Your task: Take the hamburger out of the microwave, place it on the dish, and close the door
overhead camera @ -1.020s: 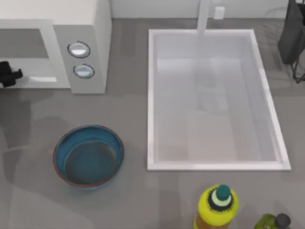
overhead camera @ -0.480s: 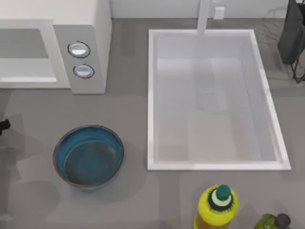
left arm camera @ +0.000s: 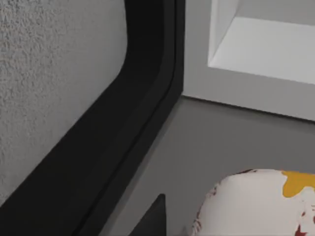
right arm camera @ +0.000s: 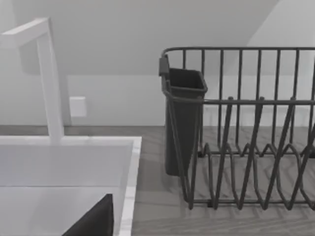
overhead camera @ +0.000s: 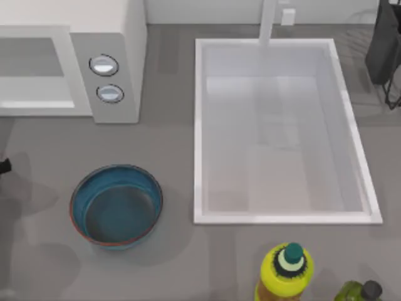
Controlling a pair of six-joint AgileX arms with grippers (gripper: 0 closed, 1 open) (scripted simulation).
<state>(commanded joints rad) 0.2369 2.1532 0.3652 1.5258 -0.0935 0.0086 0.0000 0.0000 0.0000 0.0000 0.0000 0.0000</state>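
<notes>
Since the left gripper [overhead camera: 3,166] quit the cavity: 1.0 s ago it was at the microwave [overhead camera: 106,37] opening, 10 o'clock; 0.5 s ago it was down at the 9 o'clock table edge, and it has barely moved since.
Hamburger [left arm camera: 256,204]: out of the microwave, over bare table, close under the left wrist camera.
Left tool: judged clamped on the hamburger.
Door [left arm camera: 49,73]: open, beside the left wrist.
Dish [overhead camera: 116,205]: 8 o'clock, empty, near the left gripper.
Meaning: extraction looks done; placing and door closing remain.
Right arm: parked out of the top view, facing the rack [right arm camera: 246,128] from a distance; grip state cannot tell.
Writing: dark print on the wrapper, unreadable; knobs [overhead camera: 104,64] and yellow bottle [overhead camera: 285,273] show no legible text.
</notes>
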